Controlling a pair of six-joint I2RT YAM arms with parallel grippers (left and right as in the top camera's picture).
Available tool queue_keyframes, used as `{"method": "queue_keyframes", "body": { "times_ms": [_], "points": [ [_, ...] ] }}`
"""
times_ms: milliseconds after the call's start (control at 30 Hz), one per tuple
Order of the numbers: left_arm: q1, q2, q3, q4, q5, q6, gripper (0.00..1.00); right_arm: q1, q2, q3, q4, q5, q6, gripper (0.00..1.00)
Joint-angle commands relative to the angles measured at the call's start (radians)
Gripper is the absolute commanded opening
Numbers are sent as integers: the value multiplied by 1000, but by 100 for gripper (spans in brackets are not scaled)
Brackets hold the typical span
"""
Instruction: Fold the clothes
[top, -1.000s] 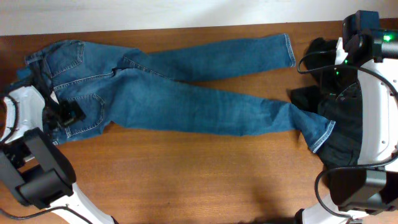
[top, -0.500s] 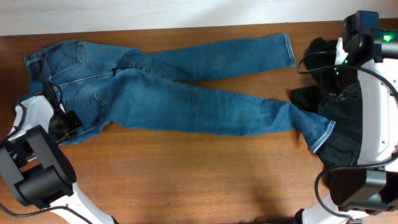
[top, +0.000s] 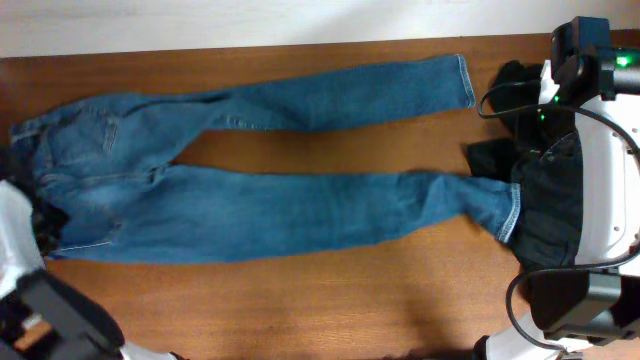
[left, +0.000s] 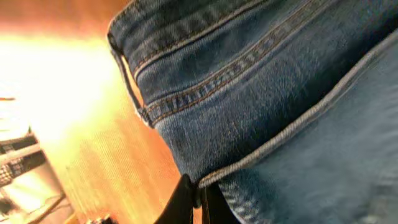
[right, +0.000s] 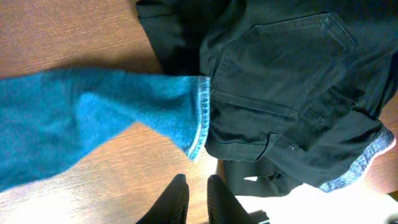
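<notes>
Jeans are lying spread from the frame's far left to the black garments at right, the left gripper clenching their waistband and the right gripper hovering narrowly parted and empty, so flattening is seemingly wrapping up, calling next for a leg-over-leg fold.

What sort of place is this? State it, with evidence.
Likely a robotics lab bench for cloth-folding trials: a wooden table, blue jeans spread flat on it, black garments heaped by a white robot arm.
</notes>
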Motion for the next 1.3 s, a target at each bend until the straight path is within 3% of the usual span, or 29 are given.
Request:
{"method": "queue_keyframes", "body": {
  "times_ms": [0,233,300,600,767,1000,1267],
  "points": [
    [-2,-16,3,1,-21,-15,0,0,-2,-14,3,-42,5,16],
    [-1,-15,-7,-4,-8,-13,0,0,-2,-236,137,-87,5,17],
    [-1,-15,-14,-2,-8,-13,0,0,-2,-323,191,-114,5,31],
    [-1,-15,-37,34,-8,-13,0,-2,-2,-607,426,-120,43,39],
    [-1,-15,-38,47,-8,-13,0,-56,-2,-637,476,-68,151,40],
    [-1,-15,-40,48,-8,-13,0,-126,-2,-653,479,-87,146,43],
    [-1,-15,-40,47,-8,-12,0,-124,-2,-700,495,-293,113,53]
  ]
}}
